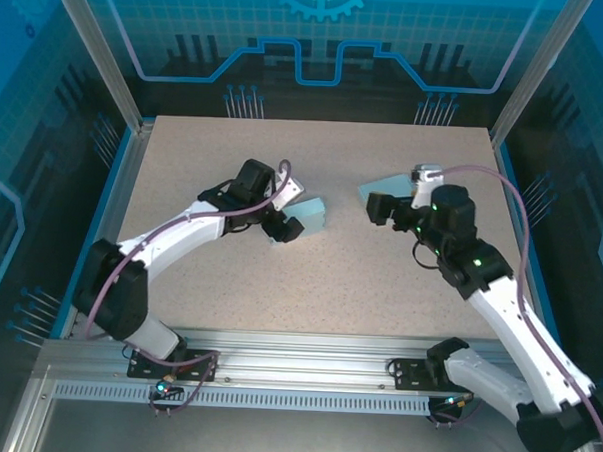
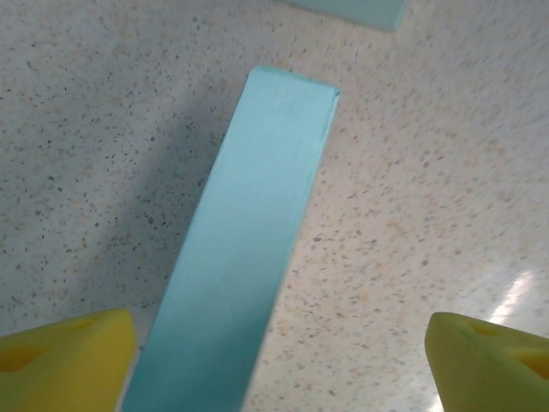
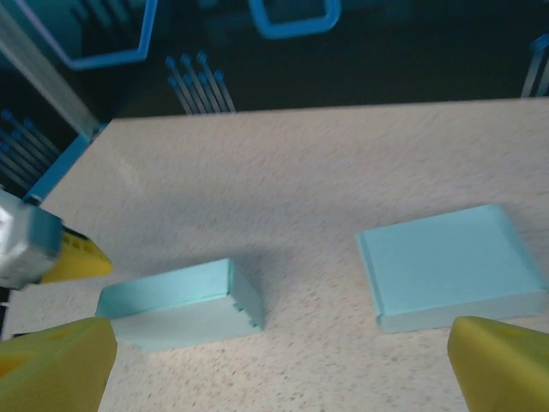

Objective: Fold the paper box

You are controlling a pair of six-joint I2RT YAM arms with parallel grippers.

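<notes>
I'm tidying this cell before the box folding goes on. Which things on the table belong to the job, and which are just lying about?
Belongs to the job:
- pale blue box piece near the left arm
- flat pale blue box piece near the right arm

Not part of the job:
- speckled table
- aluminium frame
Both are fixtures, not clutter.

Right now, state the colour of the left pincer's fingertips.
Yellow fingertips, clearest in the left wrist view.
</notes>
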